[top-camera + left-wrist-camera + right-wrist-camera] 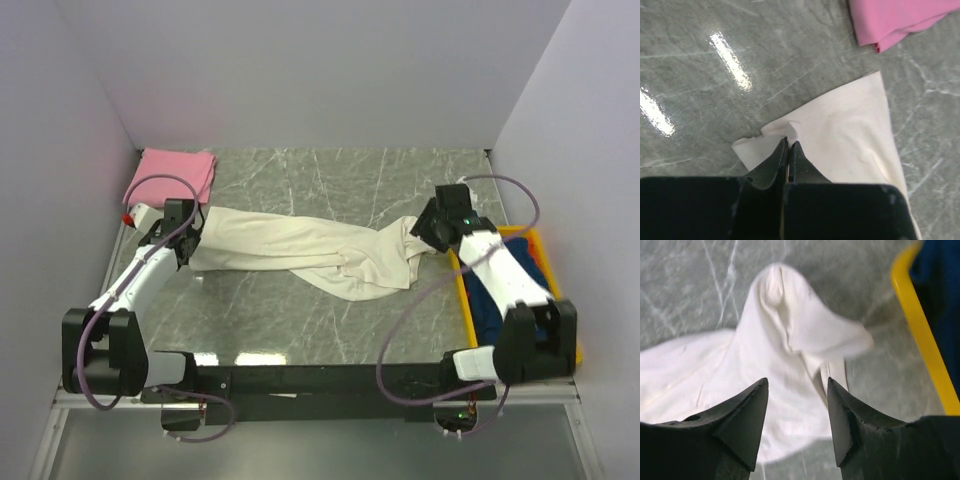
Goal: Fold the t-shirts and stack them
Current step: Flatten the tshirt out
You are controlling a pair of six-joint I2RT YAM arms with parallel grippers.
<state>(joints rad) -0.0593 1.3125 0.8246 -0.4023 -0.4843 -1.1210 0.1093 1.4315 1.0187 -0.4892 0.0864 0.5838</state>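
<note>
1. Cream t-shirt (pixel 300 250): lies unfolded across the middle of the marble-look table (pixel 330 175), stretched in a long, twisted band from left to right. Bunched and creased at the right end, flatter toward the left.
2. Left gripper (pixel 789 145): down at the shirt's left end, jaws together and pinched on the fabric edge. Wrist view shows a small fold of cloth caught right at the tips, w/ a white corner spreading out on the table beyond them.
3. Right gripper (pixel 797 405): at the shirt's right end, jaws apart, nothing between them. Wrist cam looks down on a raised, rumpled hump of cream cloth just past the tips. Can't tell if the tips touch the fabric.
4. Pink t-shirt (pixel 175 172): folded, in the far-left corner of the table, near the left gripper. Its edge sits close to the cream shirt's corner but apart from it.
5. Yellow bin (pixel 920 330): at the right edge of the table, beside and partly under the right arm. Its rim is just beside the cream shirt's right end.
6. Dark blue t-shirt (pixel 488 305): loose inside the bin, not folded; partly hidden by the arm.
</note>
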